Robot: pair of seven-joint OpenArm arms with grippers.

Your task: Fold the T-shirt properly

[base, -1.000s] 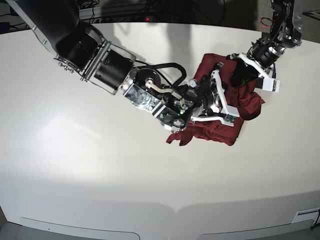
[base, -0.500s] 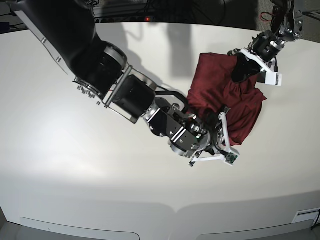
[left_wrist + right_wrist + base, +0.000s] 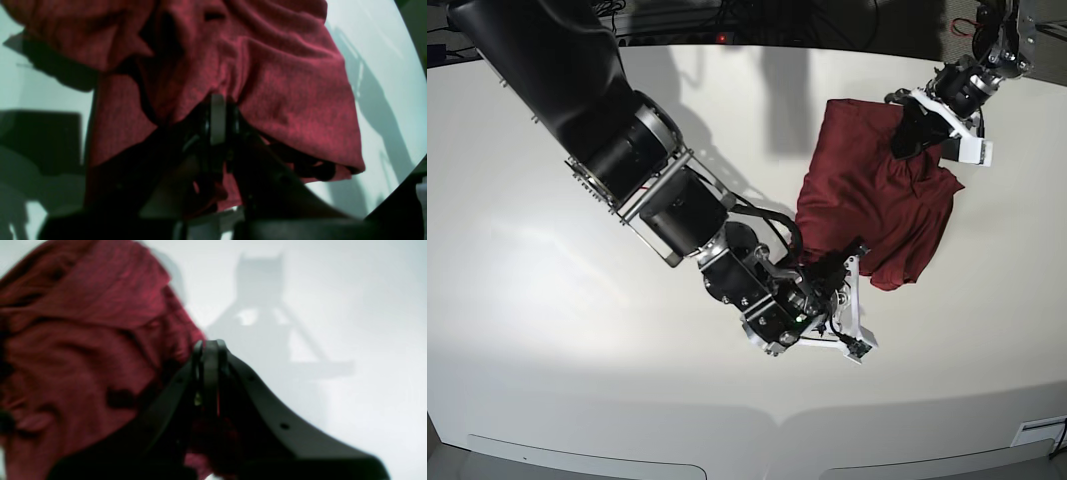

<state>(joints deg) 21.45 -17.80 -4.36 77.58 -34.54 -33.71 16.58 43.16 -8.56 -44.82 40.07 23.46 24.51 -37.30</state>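
The dark red T-shirt [image 3: 867, 195] hangs stretched between my two grippers over the white table, at the right of the base view. My left gripper [image 3: 914, 132] is shut on the shirt's far upper part. In the left wrist view its closed fingertips [image 3: 217, 116] pinch the fabric [image 3: 283, 83], which drapes around them. My right gripper [image 3: 835, 268] is shut on the shirt's near lower edge. In the right wrist view its fingertips [image 3: 208, 353] are closed, with red cloth [image 3: 83, 350] bunched at the left and a sliver between the jaws.
The white table [image 3: 577, 350] stretches to the left and front of the shirt, with its curved front edge near the bottom. Dark cables and equipment [image 3: 727, 20] lie beyond the back edge. My right arm's thick black body [image 3: 627, 140] crosses the table's middle.
My right gripper has moved toward the table's front, pulling the shirt's edge with it. The bunched shirt has stretched out into a longer sheet. My left gripper has shifted slightly back, still holding.
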